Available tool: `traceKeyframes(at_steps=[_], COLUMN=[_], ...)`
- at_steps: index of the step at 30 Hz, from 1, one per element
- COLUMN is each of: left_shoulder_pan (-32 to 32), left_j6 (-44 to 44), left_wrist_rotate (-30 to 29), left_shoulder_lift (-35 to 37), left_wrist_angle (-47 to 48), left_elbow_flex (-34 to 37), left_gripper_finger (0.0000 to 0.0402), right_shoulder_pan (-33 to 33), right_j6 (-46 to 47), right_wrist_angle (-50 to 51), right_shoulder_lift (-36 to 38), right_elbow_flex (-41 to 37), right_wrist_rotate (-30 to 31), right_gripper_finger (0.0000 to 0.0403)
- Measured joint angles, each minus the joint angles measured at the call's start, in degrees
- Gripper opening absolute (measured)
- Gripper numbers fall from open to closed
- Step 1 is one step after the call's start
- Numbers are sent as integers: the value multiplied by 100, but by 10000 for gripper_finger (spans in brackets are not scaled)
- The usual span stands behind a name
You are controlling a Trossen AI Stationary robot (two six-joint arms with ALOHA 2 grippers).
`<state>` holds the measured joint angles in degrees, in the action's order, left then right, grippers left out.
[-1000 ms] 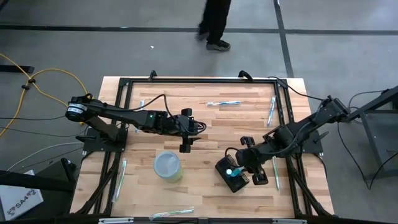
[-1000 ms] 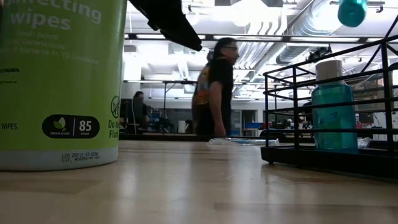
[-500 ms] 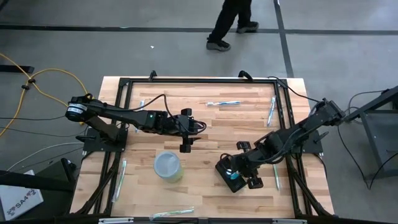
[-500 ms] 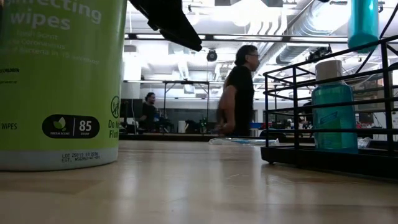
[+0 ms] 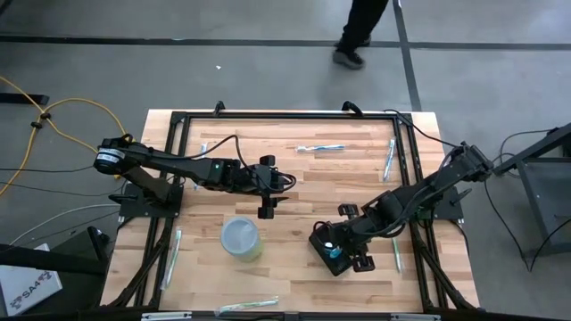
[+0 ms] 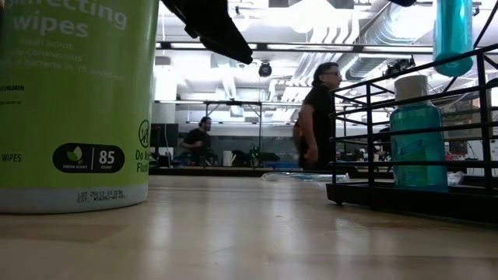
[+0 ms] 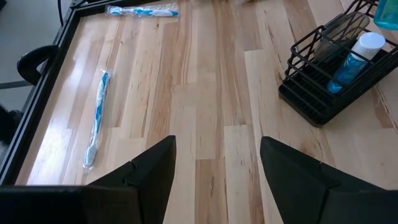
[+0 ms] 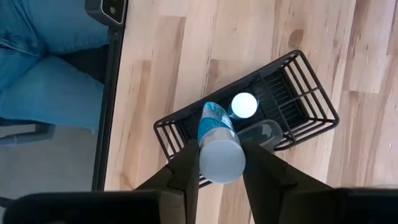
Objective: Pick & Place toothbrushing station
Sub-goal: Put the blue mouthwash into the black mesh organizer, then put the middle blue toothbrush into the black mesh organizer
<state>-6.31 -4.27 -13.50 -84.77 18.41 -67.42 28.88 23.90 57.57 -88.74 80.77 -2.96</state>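
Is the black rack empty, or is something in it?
Not empty. The black rack holds an upright blue bottle with a white cap.

In the high view the toothbrushing station [image 5: 332, 253] was partly covered by the right gripper [image 5: 344, 250], so its contents could not be made out there. The low view cut off the wipes canister [image 6: 78, 101] at its top and left edge, and the teal bottle [image 6: 453, 35] hanging above the rack ran out of frame at the top. In the right wrist view, a person's blue-clad legs [image 8: 43, 68] were cut by the edge.
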Motion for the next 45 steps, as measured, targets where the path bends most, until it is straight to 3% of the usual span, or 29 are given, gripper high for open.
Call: traceKeyframes(at_steps=[30,38,45], left_shoulder_pan=[2,2,2], left_j6=[24,23,22], left_wrist_rotate=[201,199,197], left_shoulder_lift=[0,0,0], left_wrist_angle=[54,63,63], left_elbow_flex=[0,0,0], left_gripper_finger=[226,226,226], right_shoulder_pan=[151,155,151], right_j6=[68,158,160], right_wrist_angle=[-88,-174,-176], right_shoulder_lift=[-1022,-1017,-1017], right_elbow_flex=[-4,-4,-4], right_wrist_rotate=[153,253,127], right_gripper_finger=[89,120,88])
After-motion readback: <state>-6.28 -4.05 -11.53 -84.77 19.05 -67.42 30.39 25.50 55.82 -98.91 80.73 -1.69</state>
